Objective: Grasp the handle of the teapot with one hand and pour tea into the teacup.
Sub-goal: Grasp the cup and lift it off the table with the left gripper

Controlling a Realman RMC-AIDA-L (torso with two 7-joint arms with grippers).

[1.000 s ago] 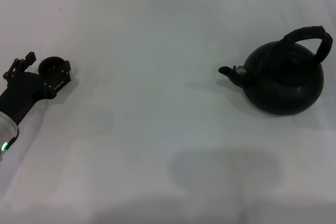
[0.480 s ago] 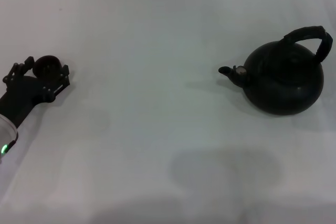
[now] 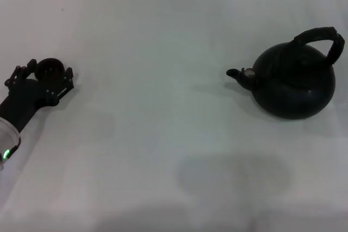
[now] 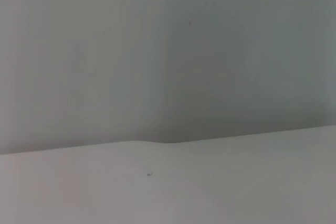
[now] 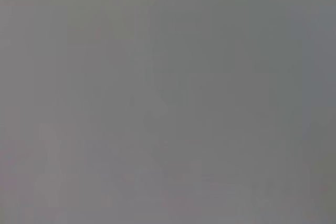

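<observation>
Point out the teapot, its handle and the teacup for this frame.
teapot (image 3: 296,88): head view, middle of the round black body.
handle (image 3: 321,33): head view, top of the arch.
teacup (image 3: 50,69): head view, the cup's dark inside, between the left gripper's fingers.

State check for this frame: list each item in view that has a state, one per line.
teapot: upright on the table, spout pointing toward the robot's left, nothing holding it.
handle: arched up over the pot, free.
teacup: upright, between the fingers of the left pincer.
left pincer: at the table's left side, closed around the teacup.
right pincer: not in view.
</observation>
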